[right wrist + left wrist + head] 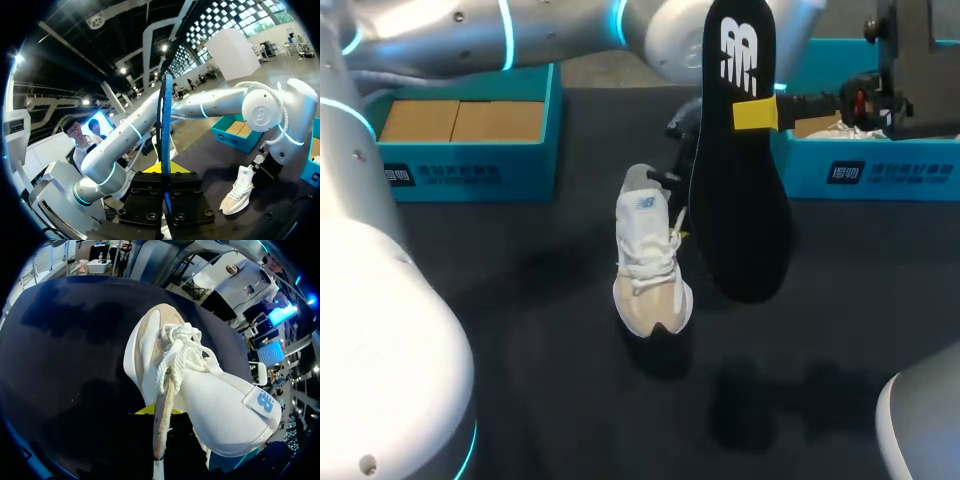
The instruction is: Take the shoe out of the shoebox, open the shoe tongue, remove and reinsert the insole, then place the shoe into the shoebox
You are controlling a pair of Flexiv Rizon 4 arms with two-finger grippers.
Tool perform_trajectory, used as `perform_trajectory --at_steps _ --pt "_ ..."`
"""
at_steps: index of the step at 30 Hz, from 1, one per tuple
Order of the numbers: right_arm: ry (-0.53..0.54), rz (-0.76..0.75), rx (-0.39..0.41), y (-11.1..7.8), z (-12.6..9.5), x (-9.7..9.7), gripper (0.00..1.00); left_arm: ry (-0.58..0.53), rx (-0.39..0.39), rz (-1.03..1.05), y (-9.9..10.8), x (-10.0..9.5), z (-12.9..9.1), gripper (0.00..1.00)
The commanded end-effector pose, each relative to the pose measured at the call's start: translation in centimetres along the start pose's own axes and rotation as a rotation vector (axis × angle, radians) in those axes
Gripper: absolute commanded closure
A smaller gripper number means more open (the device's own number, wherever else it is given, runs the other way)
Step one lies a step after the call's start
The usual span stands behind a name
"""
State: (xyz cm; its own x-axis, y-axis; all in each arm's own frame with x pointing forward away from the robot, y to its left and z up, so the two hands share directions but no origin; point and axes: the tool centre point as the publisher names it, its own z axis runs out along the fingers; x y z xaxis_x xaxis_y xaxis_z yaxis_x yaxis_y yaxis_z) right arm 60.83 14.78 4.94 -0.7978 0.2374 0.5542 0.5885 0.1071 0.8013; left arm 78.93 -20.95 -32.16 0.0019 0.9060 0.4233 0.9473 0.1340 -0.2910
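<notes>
The black insole (740, 200) hangs in the air just beside the white sneaker (648, 262), on the right arm's side and higher than it. The right pincer (757, 112) is closed on it near its narrow heel end, so the broad toe end hangs lowest. Its long axis runs steeply down, while the sneaker is held just above the dark tabletop (520, 320) with its toe towards the robot and its heel away. The left pincer (665, 182) is at the side of the sneaker's collar. Yellow shows on either side of the beige collar edge in the left wrist view, so I judge it nearly closed and clamped on that edge. Reinsertion probably depends on carrying the insole's toe end across to the sneaker's heel opening, then sloping it forward along the sole, and the right arm already has it in hand for that. The right wrist view shows the insole edge-on, a thin blade rising from between the fingers, with the sneaker low and well apart beyond it. The left wrist view shows the tongue (225, 410) bulging over the mouth behind the loose laces (180, 352), hiding the opening. A teal shoebox (880, 175) sits behind the sneaker on the right arm's side.
</notes>
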Motion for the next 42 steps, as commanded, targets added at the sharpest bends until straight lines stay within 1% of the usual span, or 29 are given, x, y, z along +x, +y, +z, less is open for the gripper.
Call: perform_trajectory --at_steps 1,2,4,5,6,10,16,28,37,41,42 --pt "-0.001 0.002 0.004 0.3 0.4 -0.1 1.00 0.163 0.003 -0.001 0.2 -0.4 -0.4 1.00" --pt "-0.001 0.002 0.004 0.3 0.4 -0.1 1.00 0.163 0.003 -0.001 0.2 -0.4 -0.4 1.00" --pt "-0.001 0.002 0.004 0.3 0.4 -0.1 1.00 0.137 0.014 0.019 0.3 -0.6 0.4 1.00" --pt "-0.001 0.002 0.004 0.3 0.4 -0.1 1.00 0.156 0.007 0.022 0.2 -0.7 0.5 1.00" --pt "-0.001 0.002 0.004 0.3 0.4 -0.1 1.00 0.148 0.010 0.015 0.2 -0.7 0.7 1.00" --pt "-0.001 0.002 0.004 0.3 0.4 -0.1 1.00 0.180 -0.013 0.045 0.5 -1.1 1.5 1.00" --pt "-0.001 0.002 0.004 0.3 0.4 -0.1 1.00 0.158 -0.039 0.017 1.0 -1.9 2.2 1.00" --pt "-0.001 0.002 0.004 0.3 0.4 -0.1 1.00 0.169 -0.023 -0.009 2.0 -3.8 4.7 1.00" --pt "-0.001 0.002 0.004 0.3 0.4 -0.1 1.00 0.154 -0.007 -0.025 1.9 -3.7 4.9 1.00" --pt "-0.001 0.002 0.004 0.3 0.4 -0.1 1.00 0.159 -0.014 -0.023 1.7 -3.8 5.0 1.00" --pt "-0.001 0.002 0.004 0.3 0.4 -0.1 1.00 0.162 -0.015 -0.020 1.7 -3.8 5.0 0.84"
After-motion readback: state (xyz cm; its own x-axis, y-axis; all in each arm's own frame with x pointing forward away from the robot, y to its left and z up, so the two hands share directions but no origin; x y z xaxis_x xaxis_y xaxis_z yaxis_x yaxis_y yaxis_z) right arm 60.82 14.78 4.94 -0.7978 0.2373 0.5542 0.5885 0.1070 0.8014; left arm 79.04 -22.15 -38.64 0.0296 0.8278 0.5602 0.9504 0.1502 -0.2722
